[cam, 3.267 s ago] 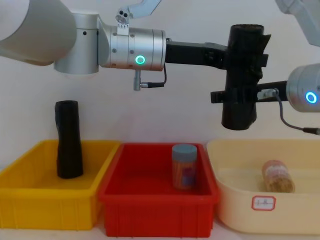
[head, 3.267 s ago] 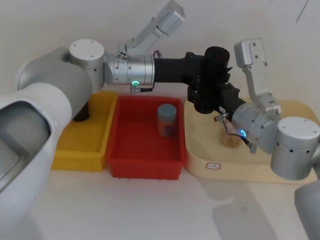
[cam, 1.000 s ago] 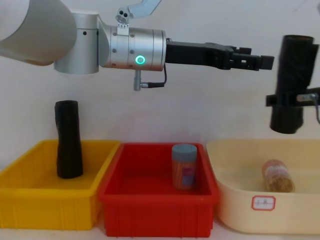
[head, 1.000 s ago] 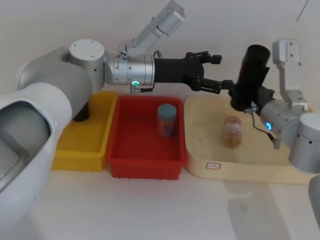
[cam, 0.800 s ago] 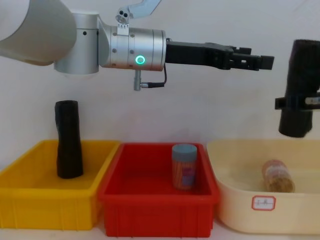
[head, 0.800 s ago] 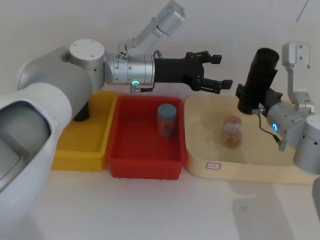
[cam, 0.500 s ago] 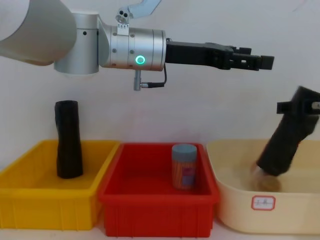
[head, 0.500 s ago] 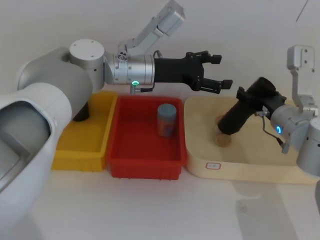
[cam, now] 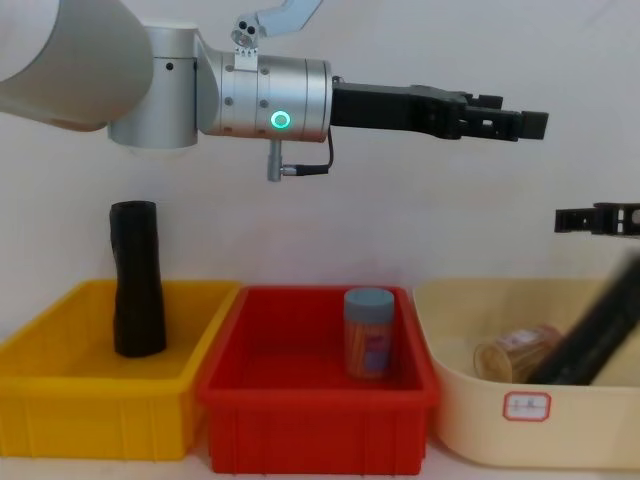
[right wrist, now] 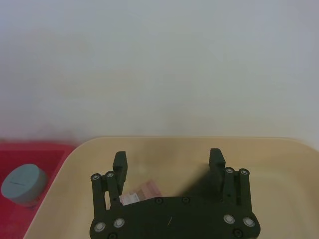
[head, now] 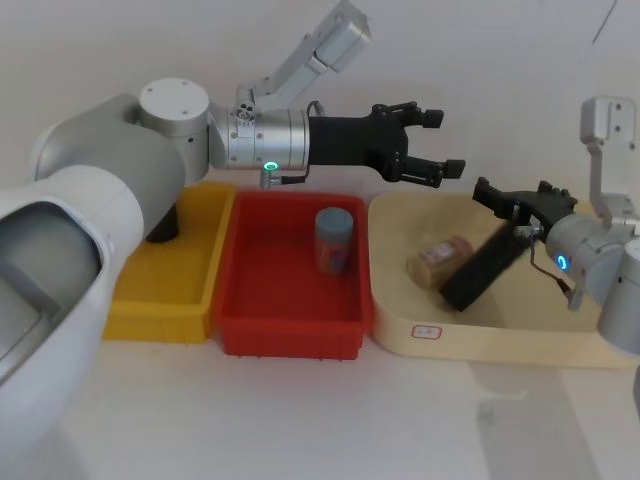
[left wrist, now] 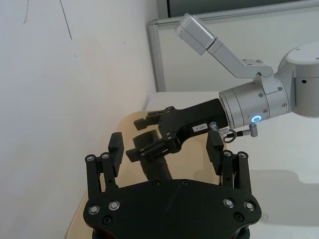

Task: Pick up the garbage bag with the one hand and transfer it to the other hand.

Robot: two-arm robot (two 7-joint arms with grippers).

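I am watching the garbage bag (head: 483,272) lying tilted in the beige tray (head: 500,335), its lower end down toward the tray's front and its upper end slanting up toward the right gripper (head: 512,199). It is leaning right against a brown jar (head: 436,262) that is lying on its side in the same tray; from the chest view the roll (cam: 592,335) is showing as a dark slanted bar beside that jar (cam: 512,354).

The right gripper, on the blue-lit arm, is hovering just above the roll's upper end with its fingers spread wide and nothing between them. From its own wrist camera I am seeing both fingers (right wrist: 121,164) standing apart over the tray (right wrist: 279,159), with the jar's label (right wrist: 141,193) peeking out below.

The left gripper (head: 425,145), on the green-lit arm, is reaching out high above the left part of the beige tray, its jaws parted and holding nothing. In the chest view it (cam: 510,125) is hanging well above the bins.

A blue-lidded jar (head: 333,240) is standing upright in the red bin. A second black roll (cam: 136,279) is standing upright in the yellow bin (cam: 95,415), well apart from everything else.
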